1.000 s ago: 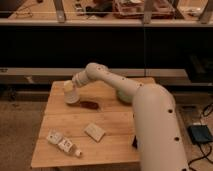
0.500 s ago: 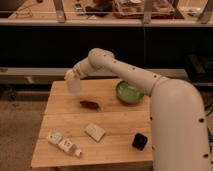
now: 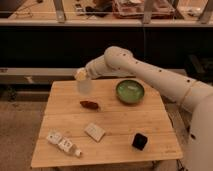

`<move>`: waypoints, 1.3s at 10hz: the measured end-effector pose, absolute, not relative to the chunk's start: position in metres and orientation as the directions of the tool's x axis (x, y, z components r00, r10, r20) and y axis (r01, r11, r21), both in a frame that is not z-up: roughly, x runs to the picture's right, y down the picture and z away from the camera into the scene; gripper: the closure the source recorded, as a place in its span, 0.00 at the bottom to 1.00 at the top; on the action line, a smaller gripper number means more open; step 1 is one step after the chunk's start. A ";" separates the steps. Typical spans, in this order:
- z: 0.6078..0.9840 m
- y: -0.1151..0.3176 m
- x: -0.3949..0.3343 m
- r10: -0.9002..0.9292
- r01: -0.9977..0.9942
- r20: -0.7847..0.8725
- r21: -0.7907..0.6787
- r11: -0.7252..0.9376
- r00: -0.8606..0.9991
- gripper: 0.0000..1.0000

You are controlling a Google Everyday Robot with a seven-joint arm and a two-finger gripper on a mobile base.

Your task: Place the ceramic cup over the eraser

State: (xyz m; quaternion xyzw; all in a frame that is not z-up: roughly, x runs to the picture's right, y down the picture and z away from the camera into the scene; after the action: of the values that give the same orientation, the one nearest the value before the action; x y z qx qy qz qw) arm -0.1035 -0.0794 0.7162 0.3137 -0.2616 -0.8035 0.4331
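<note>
Ceramic cup (image 3: 85, 86) clamped from above in gripper (image 3: 81, 76), near far left corner of worktop (image 3: 120, 120). Eraser (image 3: 140, 141) sitting close to near right corner, well apart from it. Green bowl (image 3: 130, 91) toward far right corner.

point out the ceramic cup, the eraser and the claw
ceramic cup (image 3: 84, 86), camera view, its side wall
eraser (image 3: 140, 141), camera view, its top face
claw (image 3: 81, 75), camera view, between fingertips at the cup's rim

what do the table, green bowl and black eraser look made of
The table: pale wood, plank seams show, matte. The green bowl: glazed ceramic or plastic, faint sheen inside. The eraser: dull black, perhaps rubber or foam. The end effector sits atop the ceramic cup near the table's far edge.
</note>
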 end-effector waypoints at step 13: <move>0.679 -0.097 0.029 -0.916 0.756 -0.211 0.516 -0.402 -0.342 1.00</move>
State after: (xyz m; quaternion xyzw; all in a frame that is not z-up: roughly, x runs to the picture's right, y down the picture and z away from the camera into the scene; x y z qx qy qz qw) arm 0.0295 -0.0966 0.6787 0.2395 -0.1661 -0.8022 0.5210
